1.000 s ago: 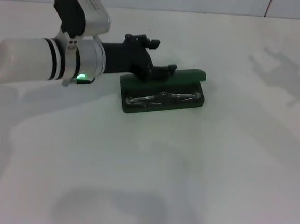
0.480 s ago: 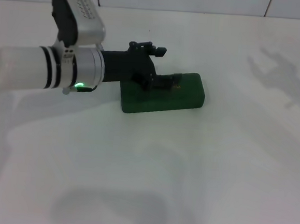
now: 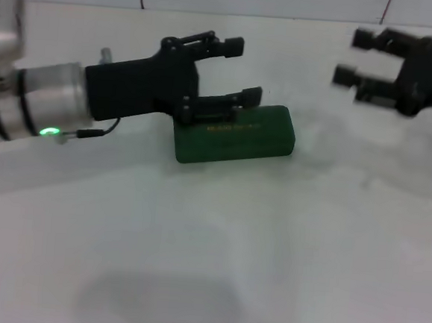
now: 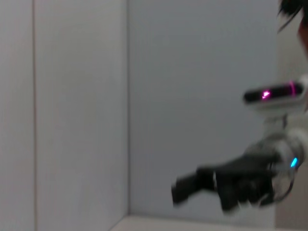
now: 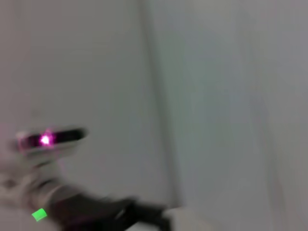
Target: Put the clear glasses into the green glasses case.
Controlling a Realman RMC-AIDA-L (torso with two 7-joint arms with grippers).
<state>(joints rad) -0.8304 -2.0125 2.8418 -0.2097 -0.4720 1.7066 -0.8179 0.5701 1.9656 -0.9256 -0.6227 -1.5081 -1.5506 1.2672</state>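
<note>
The green glasses case (image 3: 236, 137) lies shut on the white table, a little behind its middle, with gold lettering on the lid. The clear glasses are hidden. My left gripper (image 3: 242, 70) hovers over the case's left rear end. It is open and holds nothing, and its lower finger (image 3: 243, 98) is well above the lid. My right gripper (image 3: 353, 58) hangs in the air at the far right, well clear of the case, open and empty. The left wrist view shows the right arm's gripper (image 4: 192, 185) against the wall.
The white table (image 3: 216, 251) stretches out in front of the case. A pale tiled wall (image 3: 273, 1) runs along the table's back edge. The right wrist view shows the left arm (image 5: 72, 211) with its green light before that wall.
The case lid went from open, with the glasses showing inside, to shut. My left gripper has pulled back and risen off the lid. The right gripper has come into view at the right.
</note>
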